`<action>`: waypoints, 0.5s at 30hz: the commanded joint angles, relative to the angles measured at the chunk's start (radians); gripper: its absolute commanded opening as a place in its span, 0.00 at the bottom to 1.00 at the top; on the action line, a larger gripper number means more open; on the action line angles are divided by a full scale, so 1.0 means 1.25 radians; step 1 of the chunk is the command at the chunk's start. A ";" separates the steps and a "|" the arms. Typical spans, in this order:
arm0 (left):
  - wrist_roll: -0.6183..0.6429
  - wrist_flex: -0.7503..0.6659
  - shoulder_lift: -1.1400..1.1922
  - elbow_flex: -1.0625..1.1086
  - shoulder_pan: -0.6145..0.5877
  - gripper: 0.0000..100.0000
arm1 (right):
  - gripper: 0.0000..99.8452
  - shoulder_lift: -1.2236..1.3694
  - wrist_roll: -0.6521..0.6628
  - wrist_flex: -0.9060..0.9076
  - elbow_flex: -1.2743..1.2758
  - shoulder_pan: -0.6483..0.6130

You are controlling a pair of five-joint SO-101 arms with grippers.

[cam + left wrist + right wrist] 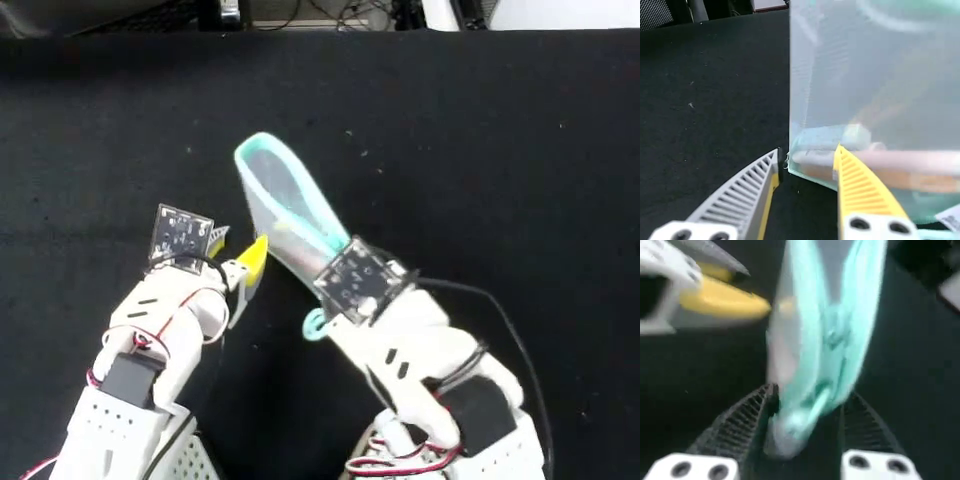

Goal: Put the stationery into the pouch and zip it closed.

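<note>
A translucent pouch with a teal zip band stands on edge at the middle of the black table. Through its wall I see stationery: a pinkish pen lying along the bottom, with something orange under it. My right gripper is closing on the pouch's near end, one finger on each side; a teal loop hangs below it. My left gripper is open at the pouch's lower corner. Its yellow finger lies against the pouch wall and its grey finger stands just off the edge.
Black cloth covers the whole table, with open room to the left, right and far side of the pouch. Both arm bases crowd the near edge. Cables and chair parts lie beyond the table's far edge.
</note>
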 commanded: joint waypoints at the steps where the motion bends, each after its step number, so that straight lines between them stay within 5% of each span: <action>1: 0.006 -0.033 0.001 0.003 0.008 0.19 | 0.17 -0.009 0.015 0.050 -0.071 0.033; 7: 0.005 -0.029 0.000 0.001 0.008 0.19 | 0.16 -0.009 0.015 0.054 -0.085 0.056; 13: 0.002 -0.029 0.000 0.001 0.008 0.19 | 0.01 -0.009 0.042 0.077 -0.147 0.058; 15: 0.002 -0.029 0.000 0.001 0.008 0.19 | 0.03 -0.003 0.042 0.106 -0.185 0.058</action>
